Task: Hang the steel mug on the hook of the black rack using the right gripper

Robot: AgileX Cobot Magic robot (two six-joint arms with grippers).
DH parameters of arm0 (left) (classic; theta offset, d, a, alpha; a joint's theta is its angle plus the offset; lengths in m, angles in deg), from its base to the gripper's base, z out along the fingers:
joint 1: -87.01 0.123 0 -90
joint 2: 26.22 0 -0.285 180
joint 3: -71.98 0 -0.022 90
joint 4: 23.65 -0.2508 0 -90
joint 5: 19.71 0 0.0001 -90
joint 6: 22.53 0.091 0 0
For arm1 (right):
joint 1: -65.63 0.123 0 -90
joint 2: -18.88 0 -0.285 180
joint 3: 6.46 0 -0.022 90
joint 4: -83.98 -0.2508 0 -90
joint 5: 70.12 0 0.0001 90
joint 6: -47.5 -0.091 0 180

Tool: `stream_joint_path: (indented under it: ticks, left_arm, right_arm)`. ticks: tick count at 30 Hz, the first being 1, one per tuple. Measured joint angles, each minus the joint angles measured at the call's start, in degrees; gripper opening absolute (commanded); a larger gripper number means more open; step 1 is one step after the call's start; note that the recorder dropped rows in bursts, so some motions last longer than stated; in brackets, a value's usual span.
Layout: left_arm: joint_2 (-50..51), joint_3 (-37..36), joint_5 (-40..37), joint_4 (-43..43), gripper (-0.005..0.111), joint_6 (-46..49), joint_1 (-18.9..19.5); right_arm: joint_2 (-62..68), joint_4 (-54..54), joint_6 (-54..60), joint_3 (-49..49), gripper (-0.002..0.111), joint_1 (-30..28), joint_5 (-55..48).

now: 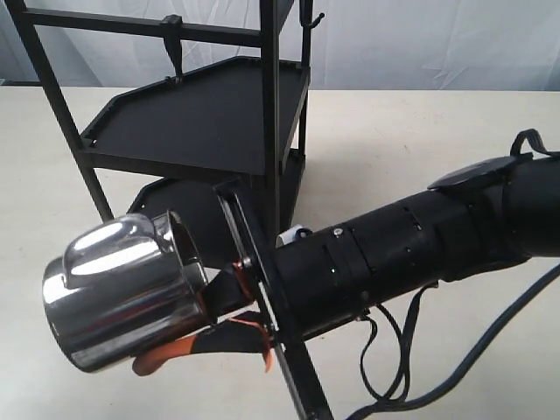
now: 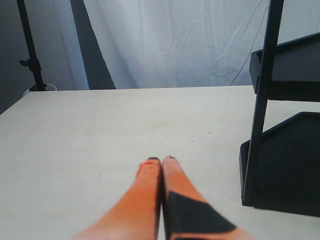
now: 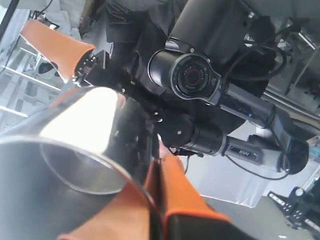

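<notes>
Right end effector (image 1: 206, 319): you can see its orange-padded fingers (image 1: 179, 348) clamped on the steel mug, at the end of the black arm reaching in from the right of the exterior view.
Steel mug (image 1: 122, 293): held off the counter (image 1: 420, 140), tipped on its side, at the lower left of the exterior view. Its looped handle (image 1: 184, 249) faces upward. In the right wrist view the mug (image 3: 75, 145) fills the lower left of the frame, with the pads (image 3: 175, 192) pressed together at its rim.
Black rack (image 1: 210, 114): stands on the counter behind the mug, its two shelves stacked one over the other.
Hook (image 1: 174, 48): you will find it clamped on the crossbar at the top of the rack, hanging down over the upper shelf. The mug is well below it and apart from it.
Second hook (image 1: 308, 17): thinner, curved, at the rack's upper right corner.
Left end effector (image 2: 161, 167): its orange fingers are pressed together with nothing between them, well above the bare counter (image 2: 100, 130), with the rack (image 2: 280, 130) off to one side.
</notes>
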Motion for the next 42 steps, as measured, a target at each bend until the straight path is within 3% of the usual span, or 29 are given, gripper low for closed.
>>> stream_joint_path:
  ticks: [6,15,23,42]
  left_arm:
    - [0.0,0.0,0.0,0.0,0.002,0.0,0.0]
    - [0.0,0.0,0.0,0.0,0.002,0.0,0.0]
    - [0.0,0.0,0.0,0.0,0.002,0.0,0.0]
    - [0.0,0.0,0.0,0.0,0.002,0.0,0.0]
  right_arm:
    - [-1.8,0.0,-12.4,4.1,-0.001,0.1,1.4]
    - [-6.8,0.0,-32.8,6.6,-0.001,3.2,17.6]
    - [-9.5,0.0,-51.4,6.7,-0.001,3.7,25.8]
    - [-8.5,-0.1,-57.6,10.6,-0.001,3.8,34.5]
